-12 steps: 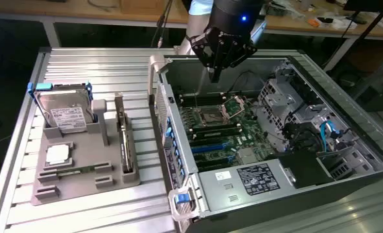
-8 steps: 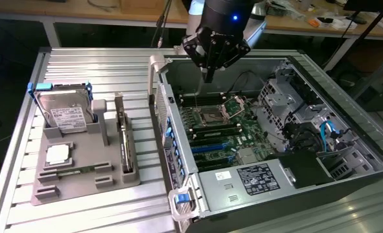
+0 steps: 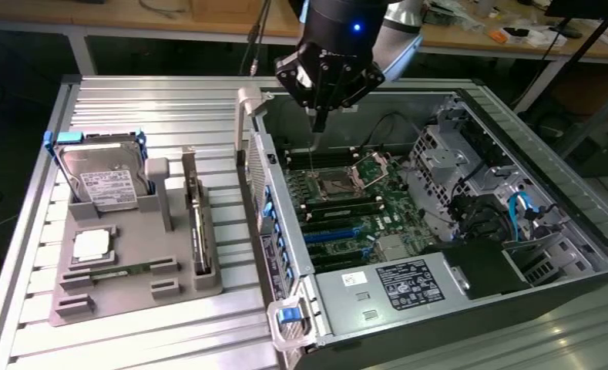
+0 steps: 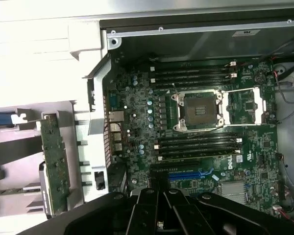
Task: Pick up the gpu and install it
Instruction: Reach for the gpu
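Observation:
The gpu (image 3: 196, 223) stands on edge in a grey holder (image 3: 139, 289) on the table, at the exterior view's left of the open computer case (image 3: 458, 231). In the wrist view the gpu (image 4: 54, 161) shows its green board face. My gripper (image 3: 319, 125) hangs above the far end of the motherboard (image 3: 345, 193), inside the case's outline and well apart from the gpu. Its fingers are shut with nothing between them. In the wrist view the gripper (image 4: 158, 196) sits over the blue expansion slot (image 4: 191, 174).
The holder also carries a silver hard drive (image 3: 103, 181), a processor chip (image 3: 93, 245) and a narrow memory stick (image 3: 119, 271). The case's side wall (image 3: 263, 193) rises between holder and motherboard. Drive cages (image 3: 458, 154) and a power supply (image 3: 407, 281) fill the case's other sides.

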`<state>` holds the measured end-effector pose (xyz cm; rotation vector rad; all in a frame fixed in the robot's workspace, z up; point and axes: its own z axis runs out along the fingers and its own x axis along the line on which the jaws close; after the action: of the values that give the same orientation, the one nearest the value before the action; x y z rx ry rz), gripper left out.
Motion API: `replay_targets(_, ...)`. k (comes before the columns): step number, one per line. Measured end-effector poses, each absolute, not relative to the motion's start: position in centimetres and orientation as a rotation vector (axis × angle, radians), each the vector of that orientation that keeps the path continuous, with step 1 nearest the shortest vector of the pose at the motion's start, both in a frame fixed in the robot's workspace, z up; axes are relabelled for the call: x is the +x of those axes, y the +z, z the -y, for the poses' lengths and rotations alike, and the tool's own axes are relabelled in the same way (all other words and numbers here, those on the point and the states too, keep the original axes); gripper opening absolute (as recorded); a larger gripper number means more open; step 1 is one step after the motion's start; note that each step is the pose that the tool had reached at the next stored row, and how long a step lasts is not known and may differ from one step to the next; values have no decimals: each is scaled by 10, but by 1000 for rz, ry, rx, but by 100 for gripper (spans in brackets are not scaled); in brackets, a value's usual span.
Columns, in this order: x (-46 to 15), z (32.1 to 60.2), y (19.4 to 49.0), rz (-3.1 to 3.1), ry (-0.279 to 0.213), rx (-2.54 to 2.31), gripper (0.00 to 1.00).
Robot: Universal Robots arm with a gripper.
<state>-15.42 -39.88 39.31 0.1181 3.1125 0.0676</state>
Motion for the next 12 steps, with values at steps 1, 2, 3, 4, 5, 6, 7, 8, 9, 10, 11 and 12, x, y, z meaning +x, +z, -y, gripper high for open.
replay_targets(1, -156, 399, 393, -3113, 68, 118, 11)
replay_targets(2, -159, 399, 393, -3113, 68, 118, 11)
replay_targets(3, -161, 399, 393, -3113, 68, 118, 11)
replay_targets(4, -163, 399, 393, -3113, 68, 118, 11)
replay_targets(5, -166, 399, 393, -3113, 68, 118, 11)
replay_targets(6, -168, 399, 393, -3113, 68, 118, 11)
replay_targets(7, -171, 399, 393, -3113, 68, 118, 11)
replay_targets(8, -174, 399, 393, -3113, 68, 118, 11)
replay_targets(9, -178, 399, 393, -3113, 68, 118, 11)
replay_targets(10, -181, 399, 392, -3113, 67, 118, 11)
replay_targets(11, -188, 399, 392, -3113, 68, 118, 11)
replay_targets(12, -194, 399, 392, -3113, 68, 118, 11)
